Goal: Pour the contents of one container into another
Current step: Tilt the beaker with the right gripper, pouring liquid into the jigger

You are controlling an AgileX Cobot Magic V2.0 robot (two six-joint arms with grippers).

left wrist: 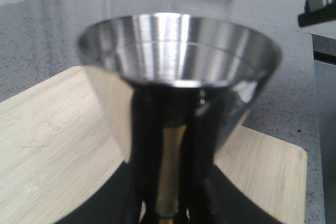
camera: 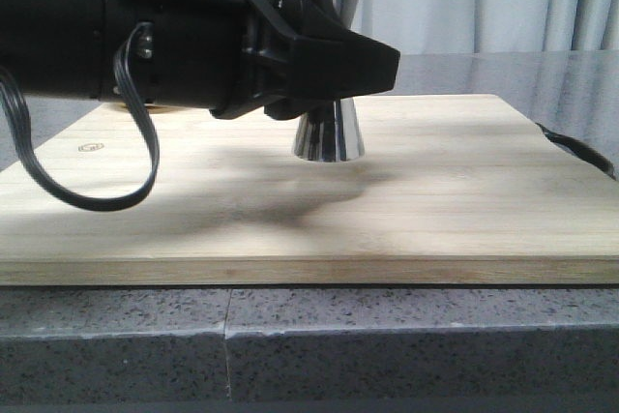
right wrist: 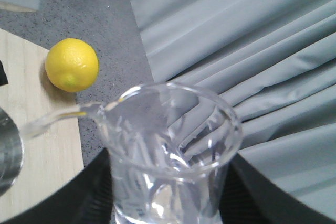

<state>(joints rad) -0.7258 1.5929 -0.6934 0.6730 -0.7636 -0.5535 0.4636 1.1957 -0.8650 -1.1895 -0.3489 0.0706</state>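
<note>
Pour is underway, judging by the right wrist view — the glass beaker (right wrist: 170,156) is tipped and a thin clear stream leaves its spout toward the steel rim of the jigger (right wrist: 8,153) at the frame edge. How much has gone in cannot be told; the jigger's cup looks dry in the left wrist view, though that view is blurred. Left to do: finish emptying, right the beaker, set it down. The right tool (right wrist: 168,208) is clamped on the beaker's lower body, dark fingers (right wrist: 100,192) on either side. The left tool (left wrist: 167,203) is clamped on the jigger (left wrist: 178,77) at its narrow gold waist, black fingers (left wrist: 144,150) against it. In the front view the jigger (camera: 329,132) is held upright just above the bamboo cutting board (camera: 435,200), which lies on the grey speckled tabletop (camera: 387,345), the left arm (camera: 145,36) covering its upper half. A lemon (right wrist: 72,64) sits on the board at its corner.
</note>
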